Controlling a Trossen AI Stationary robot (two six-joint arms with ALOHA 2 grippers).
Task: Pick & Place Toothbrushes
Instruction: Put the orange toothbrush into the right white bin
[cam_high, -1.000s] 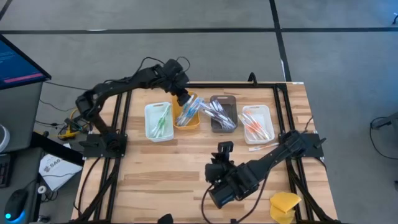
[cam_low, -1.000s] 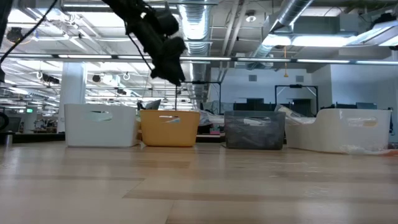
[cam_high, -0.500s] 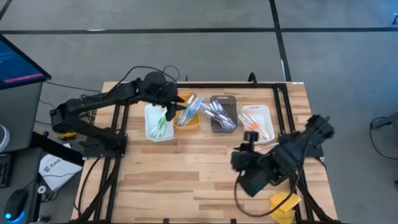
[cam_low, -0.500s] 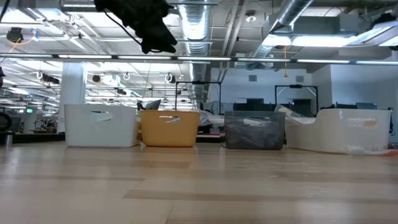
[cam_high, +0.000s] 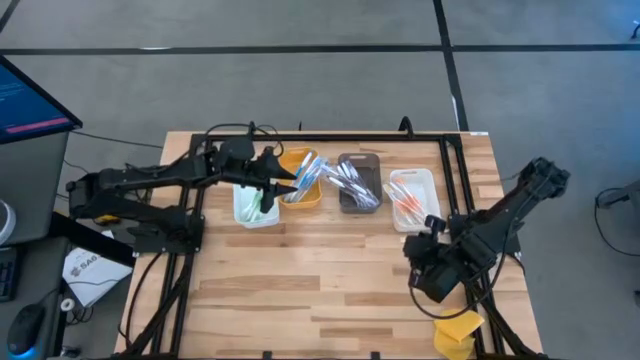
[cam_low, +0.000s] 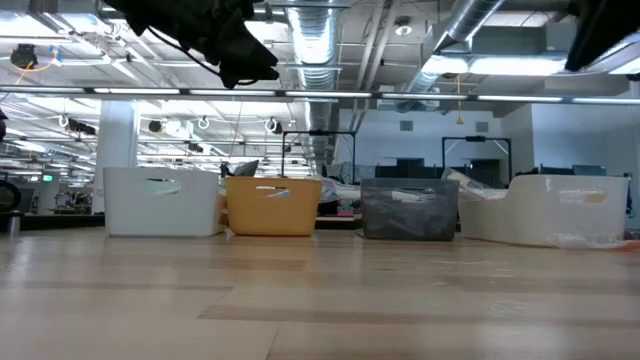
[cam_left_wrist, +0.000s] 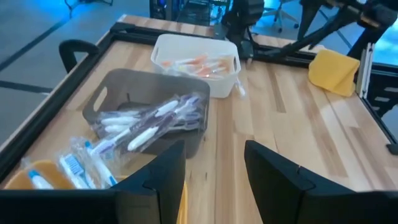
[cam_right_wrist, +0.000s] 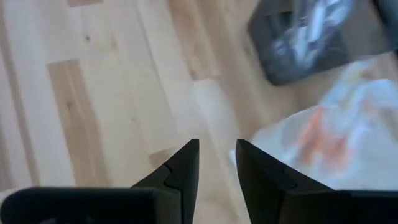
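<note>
Both grippers empty, fingers parted, above the bench.

Left gripper (cam_high: 283, 185) hangs over the seam between white bin (cam_high: 254, 197) and yellow bin (cam_high: 305, 180) at the far edge. Right gripper (cam_high: 428, 238) hovers off the near end of the other white bin (cam_high: 414, 199), fingers (cam_right_wrist: 180, 163) slightly apart. Toothbrushes (cam_left_wrist: 152, 121) lie sorted in the 4 bins, grey bin (cam_high: 358, 182) included.

We see four bins in a row along the far side of the bench (cam_high: 300, 270): the first bin (cam_high: 253, 205) at the left, the second bin (cam_high: 306, 192) beside it, the third bin (cam_high: 358, 182), and the fourth bin (cam_high: 414, 200) at the right. Toothbrushes (cam_high: 350, 183) lie in all four. A sponge-like lump (cam_high: 458, 333) sits at the near right corner. The left gripper (cam_high: 288, 184) hangs between the first two bins; the right gripper (cam_high: 422, 236) is near the fourth.
</note>
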